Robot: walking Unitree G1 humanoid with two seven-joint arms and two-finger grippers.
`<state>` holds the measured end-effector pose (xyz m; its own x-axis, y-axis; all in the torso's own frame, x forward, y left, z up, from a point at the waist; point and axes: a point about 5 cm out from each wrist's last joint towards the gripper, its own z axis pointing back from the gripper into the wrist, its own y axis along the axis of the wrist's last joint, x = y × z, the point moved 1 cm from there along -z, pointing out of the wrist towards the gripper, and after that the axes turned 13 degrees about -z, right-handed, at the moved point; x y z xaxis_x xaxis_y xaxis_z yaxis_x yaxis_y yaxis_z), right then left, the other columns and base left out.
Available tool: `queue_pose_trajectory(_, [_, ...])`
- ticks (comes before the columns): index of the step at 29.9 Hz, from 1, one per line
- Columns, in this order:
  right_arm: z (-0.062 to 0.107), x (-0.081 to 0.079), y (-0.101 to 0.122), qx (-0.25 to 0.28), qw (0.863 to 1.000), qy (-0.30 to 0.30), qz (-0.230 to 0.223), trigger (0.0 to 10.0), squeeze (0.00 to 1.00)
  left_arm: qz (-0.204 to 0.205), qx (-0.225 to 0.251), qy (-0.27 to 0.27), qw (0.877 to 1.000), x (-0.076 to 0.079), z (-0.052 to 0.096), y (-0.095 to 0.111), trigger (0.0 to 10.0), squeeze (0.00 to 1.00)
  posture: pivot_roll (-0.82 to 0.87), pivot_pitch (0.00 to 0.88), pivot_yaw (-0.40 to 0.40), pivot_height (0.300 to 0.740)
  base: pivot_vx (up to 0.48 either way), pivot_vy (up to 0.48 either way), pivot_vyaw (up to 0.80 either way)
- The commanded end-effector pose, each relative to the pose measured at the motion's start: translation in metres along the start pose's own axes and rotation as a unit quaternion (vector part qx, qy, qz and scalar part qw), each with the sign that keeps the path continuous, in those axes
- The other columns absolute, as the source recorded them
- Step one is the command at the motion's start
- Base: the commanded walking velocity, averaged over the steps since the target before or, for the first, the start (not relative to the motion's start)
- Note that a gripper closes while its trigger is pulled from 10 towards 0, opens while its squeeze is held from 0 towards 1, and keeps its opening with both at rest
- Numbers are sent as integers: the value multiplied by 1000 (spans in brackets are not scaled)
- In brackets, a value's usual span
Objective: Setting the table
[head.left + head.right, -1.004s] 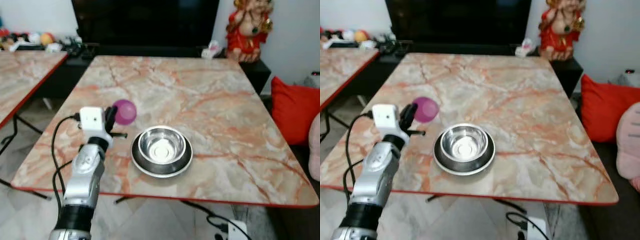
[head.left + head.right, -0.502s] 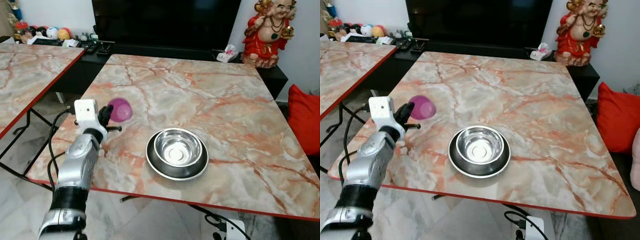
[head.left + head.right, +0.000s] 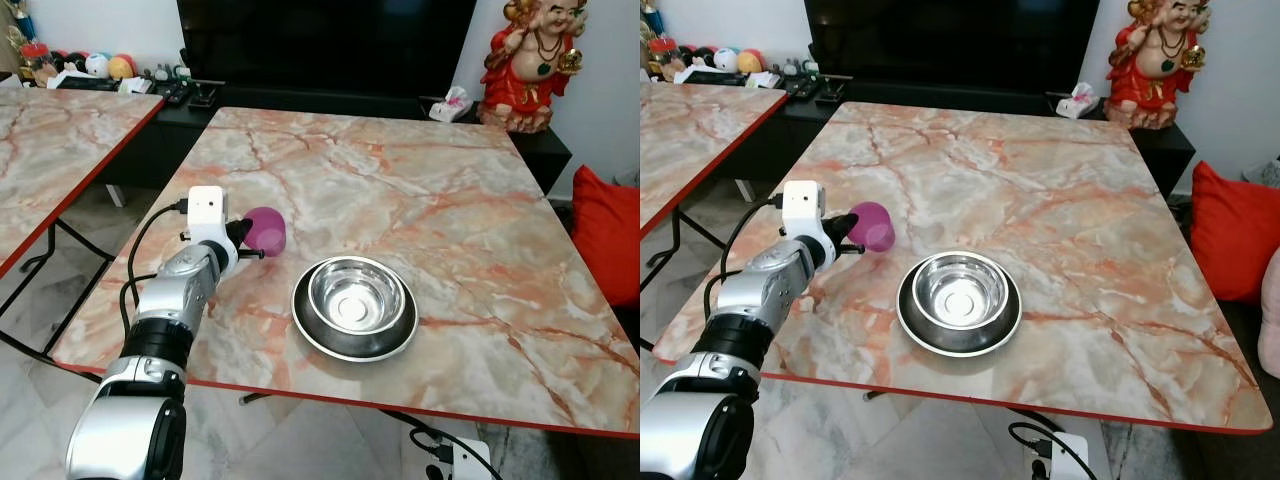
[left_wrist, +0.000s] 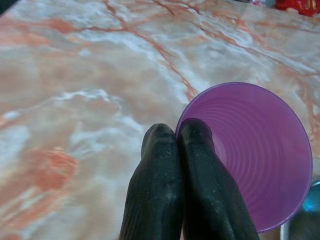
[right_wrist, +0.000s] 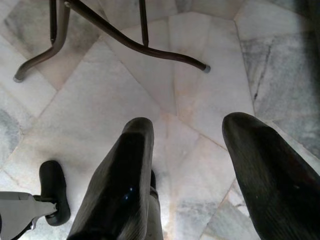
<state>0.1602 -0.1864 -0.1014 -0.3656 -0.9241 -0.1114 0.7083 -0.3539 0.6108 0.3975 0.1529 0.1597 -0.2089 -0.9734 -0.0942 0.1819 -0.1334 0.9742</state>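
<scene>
The left gripper's (image 4: 177, 137) two black fingers (image 4: 155, 190) are pressed together on the rim of a purple cup (image 4: 255, 150), one finger outside the wall and one just inside the mouth, so the cup is pinched by its edge. The cup (image 3: 264, 230) lies tilted on its side in that grip, low over the marble tabletop (image 3: 420, 190) near its left edge; whether it touches the surface cannot be told. Just to the right of the cup, and closer to the robot, a shiny steel bowl (image 3: 352, 297) sits inside a dark round plate (image 3: 353, 341), apart from the cup. The silver left arm (image 3: 175, 305) reaches in from the lower left, with a white camera block at its wrist and a black cable looping beside it. The right gripper (image 5: 197, 150) hangs idle over the pale tiled floor (image 5: 200, 65), its fingers spread wide with nothing between them. Beyond the tabletop stand a dark television cabinet (image 3: 330, 50) and a red figurine (image 3: 528, 62), and a second marble table (image 3: 50, 150) stands to the left.
</scene>
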Motion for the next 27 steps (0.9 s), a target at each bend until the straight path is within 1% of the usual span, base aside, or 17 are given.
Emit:
queue_pose_trajectory(1, [0,2,1,-1,1000,-4,0,10000,0,-1,-4,-4,1000,4,-3,3,10000,0,82,0,-52,740,0,0,0])
queue_pose_trajectory(3, [0,2,1,-1,1000,-4,0,10000,0,-7,-13,-12,1000,9,-5,1,10000,0,83,0,-51,740,0,0,0])
queue_pose_trajectory(6, [0,2,1,-1,1000,-4,0,10000,0,-5,-19,-19,1000,12,-7,1,10000,0,83,0,-50,740,0,0,0])
queue_pose_trajectory(13, [0,1,1,-1,1000,-4,-1,10000,0,-2,-23,-18,1000,13,-8,1,10000,0,86,0,-48,740,0,0,0])
queue_pose_trajectory(14, [0,1,1,-1,1000,-4,-1,10000,0,-2,-24,-20,1000,14,-8,0,10000,47,85,0,-47,740,0,0,0])
queue_pose_trajectory(15, [0,1,1,-2,1000,-4,-1,10000,0,-2,-24,-21,999,14,-8,0,10000,47,85,0,-47,740,0,0,0])
queue_pose_trajectory(16, [0,1,1,-1,1000,-4,-1,10000,0,-2,-25,-21,999,14,-9,-1,10000,122,84,0,-47,740,0,0,0])
queue_pose_trajectory(19, [0,1,1,-1,1000,-4,-2,10000,0,0,-26,-25,999,16,-9,-1,10000,145,85,0,-47,740,0,0,0])
queue_pose_trajectory(27, [0,2,1,-2,1000,-4,-1,10000,0,4,-25,-32,999,18,-10,1,10000,141,86,0,-49,740,0,0,0])
